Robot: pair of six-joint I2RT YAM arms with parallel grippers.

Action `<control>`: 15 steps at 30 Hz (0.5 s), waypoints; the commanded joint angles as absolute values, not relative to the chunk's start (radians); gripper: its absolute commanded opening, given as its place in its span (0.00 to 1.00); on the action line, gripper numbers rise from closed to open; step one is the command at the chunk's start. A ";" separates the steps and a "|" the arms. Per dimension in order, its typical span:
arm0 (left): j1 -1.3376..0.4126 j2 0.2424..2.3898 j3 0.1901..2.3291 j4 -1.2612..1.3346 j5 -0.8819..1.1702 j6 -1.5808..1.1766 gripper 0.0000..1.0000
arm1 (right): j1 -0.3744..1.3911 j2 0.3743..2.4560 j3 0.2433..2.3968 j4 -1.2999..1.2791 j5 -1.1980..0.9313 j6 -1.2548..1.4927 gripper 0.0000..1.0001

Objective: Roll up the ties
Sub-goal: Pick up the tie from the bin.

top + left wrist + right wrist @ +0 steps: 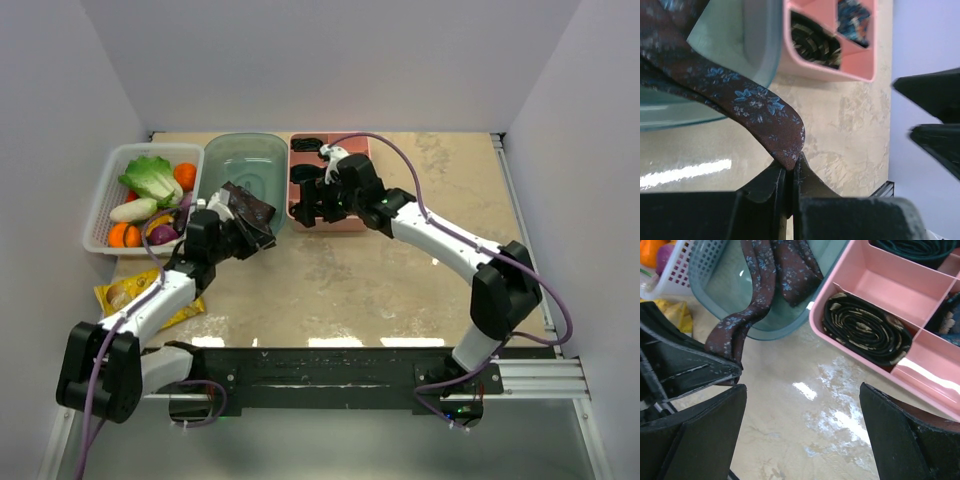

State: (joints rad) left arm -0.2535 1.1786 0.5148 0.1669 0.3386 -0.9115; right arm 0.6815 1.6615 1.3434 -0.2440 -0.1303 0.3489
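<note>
A brown-maroon tie [755,100] with small blue flowers hangs out of a translucent green bin [245,165]. My left gripper [791,167] is shut on its pointed tip well above the table, and shows in the top view [258,238]. The rest of the tie lies bunched in the bin [782,267]. My right gripper [802,435] is open and empty, raised over the front left part of the pink tray [865,285]; it shows in the top view [315,212]. A rolled black patterned tie [865,330] sits in a tray compartment, with others rolled beside it.
A white basket [100,205] of toy vegetables stands at the far left. A yellow packet [150,295] lies on the table by the left arm. The pink divided tray [335,222] stands right of the bin. White walls close in the table.
</note>
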 commanded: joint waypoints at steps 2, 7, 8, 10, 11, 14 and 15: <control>-0.247 1.052 0.782 -0.033 0.292 -0.761 0.00 | 0.686 1.736 1.482 -0.288 -0.238 0.432 0.99; -0.247 1.025 1.081 -0.192 0.319 -0.605 0.00 | 0.684 1.793 1.565 -0.285 -0.350 0.503 0.99; -0.247 1.019 1.115 -0.225 0.359 -0.588 0.00 | 0.684 1.798 1.580 -0.279 -0.363 0.537 0.99; -0.247 1.012 1.201 -0.248 0.418 -0.554 0.00 | 0.684 1.815 1.589 -0.242 -0.415 0.593 0.99; -0.247 1.003 1.224 -0.261 0.486 -0.549 0.00 | 0.684 1.821 1.595 -0.229 -0.438 0.618 0.99; -0.247 0.971 1.291 -0.255 0.608 -0.545 0.00 | 0.684 1.850 1.600 -0.154 -0.503 0.704 0.99; -0.247 0.960 1.304 -0.249 0.636 -0.546 0.00 | 0.686 1.855 1.600 -0.131 -0.518 0.724 0.99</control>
